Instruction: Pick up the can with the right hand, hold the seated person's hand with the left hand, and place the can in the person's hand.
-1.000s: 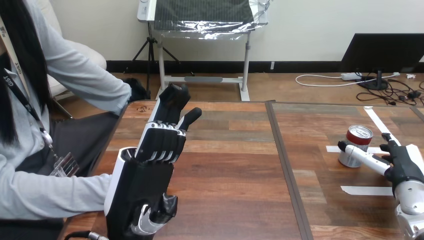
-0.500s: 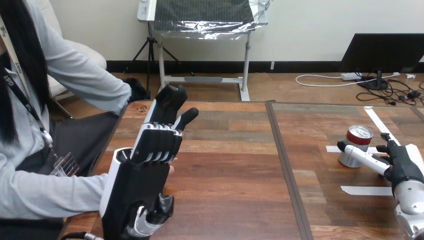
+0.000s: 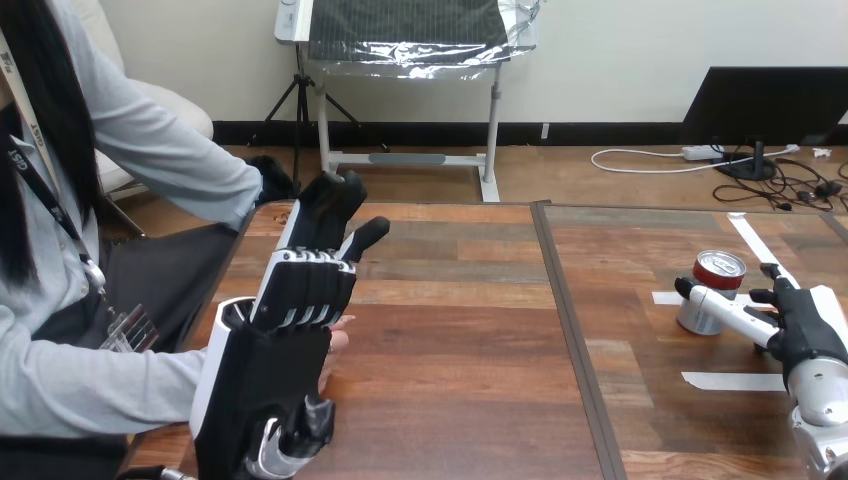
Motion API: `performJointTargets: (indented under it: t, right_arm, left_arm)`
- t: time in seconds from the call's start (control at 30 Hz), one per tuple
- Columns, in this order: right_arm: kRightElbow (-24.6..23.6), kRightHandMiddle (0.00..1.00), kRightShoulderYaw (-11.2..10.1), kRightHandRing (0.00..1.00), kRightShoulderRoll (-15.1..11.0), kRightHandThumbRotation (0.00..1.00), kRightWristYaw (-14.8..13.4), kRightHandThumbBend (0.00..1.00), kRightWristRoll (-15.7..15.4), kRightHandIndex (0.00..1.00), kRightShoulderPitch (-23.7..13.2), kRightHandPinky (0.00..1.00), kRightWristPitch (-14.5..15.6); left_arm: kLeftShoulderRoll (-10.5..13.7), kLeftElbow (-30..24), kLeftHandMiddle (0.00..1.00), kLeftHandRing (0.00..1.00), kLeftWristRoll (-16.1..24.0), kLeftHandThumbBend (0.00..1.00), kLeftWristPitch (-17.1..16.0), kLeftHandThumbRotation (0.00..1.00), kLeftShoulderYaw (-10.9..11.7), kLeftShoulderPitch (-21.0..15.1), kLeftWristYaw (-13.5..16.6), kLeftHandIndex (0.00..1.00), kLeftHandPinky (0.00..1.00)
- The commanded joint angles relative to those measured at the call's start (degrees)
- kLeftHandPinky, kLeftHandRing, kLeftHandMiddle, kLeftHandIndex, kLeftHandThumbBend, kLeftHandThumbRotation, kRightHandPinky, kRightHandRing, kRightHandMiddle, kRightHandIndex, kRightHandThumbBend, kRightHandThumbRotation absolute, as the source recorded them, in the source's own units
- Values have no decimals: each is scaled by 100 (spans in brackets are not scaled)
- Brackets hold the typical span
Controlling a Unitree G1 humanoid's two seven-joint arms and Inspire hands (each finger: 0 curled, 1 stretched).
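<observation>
Table [image 3: 470, 340]: can [image 3: 717, 283] upright at far right; right hand [image 3: 805, 325] just right of it, finger [image 3: 725, 308] touching. Left hand [image 3: 290, 330] near left edge, person's hand [image 3: 338, 343] partly behind it.

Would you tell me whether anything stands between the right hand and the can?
Nothing visible does. The right hand is just beside the can, with one finger reaching across its lower front.
</observation>
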Motion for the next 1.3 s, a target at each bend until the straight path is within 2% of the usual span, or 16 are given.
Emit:
performJointTargets:
  t: [0.0,0.2,0.27,0.37,0.5,0.57,0.67,0.8,0.9,1.0,1.17,1.27]
  right_arm:
    - [-22,87,-20,85,44,57,7,100,39,97,-573,73,-34]
    - [-18,87,-14,85,39,55,5,100,36,97,-599,74,-8]
    - [-19,85,5,82,37,55,-16,100,14,97,-605,70,-12]
    - [-18,84,-63,82,47,55,53,100,89,98,-625,70,-1]
    - [-22,86,1,82,30,57,23,100,21,98,-658,69,-34]
    - [-25,88,4,85,33,58,10,100,14,98,-672,72,-61]
    - [-20,91,2,88,27,57,35,100,14,98,-715,75,-2]
    - [-24,94,16,91,24,56,50,100,2,98,-749,80,-22]
    - [-26,93,42,90,20,57,22,100,-31,98,-775,77,-22]
    - [-24,82,38,79,24,56,16,100,-31,98,-815,66,33]
    - [-19,80,107,77,17,55,-55,100,-116,98,-865,62,91]
    - [-22,80,61,77,24,55,-7,100,-69,98,-882,61,64]
  left_arm:
    - [-44,-113,97,99,-117,79,51,73,76,-290,-108,96,94]
    - [-60,-174,97,100,-237,81,188,70,115,-292,-276,96,97]
    - [-70,-182,97,99,-241,82,215,70,140,-293,-309,96,97]
    - [-89,-99,97,99,-159,82,34,72,218,-330,-341,97,97]
    - [-91,-203,97,99,-162,83,241,73,221,-260,-331,97,95]
    - [-70,-245,97,99,-136,84,322,72,221,-238,-320,97,95]
    - [-114,-185,97,99,-135,83,210,72,270,-269,-338,97,96]
    - [-115,-255,97,99,-202,83,366,70,252,-229,-373,96,97]
    - [-135,-248,97,99,-167,83,329,70,277,-230,-370,96,98]
    - [-125,-272,97,99,-125,85,335,70,281,-221,-371,96,98]
    - [-152,-319,97,99,-93,84,389,70,287,-193,-338,97,98]
    - [-168,-314,97,99,-54,84,345,70,308,-201,-332,97,97]
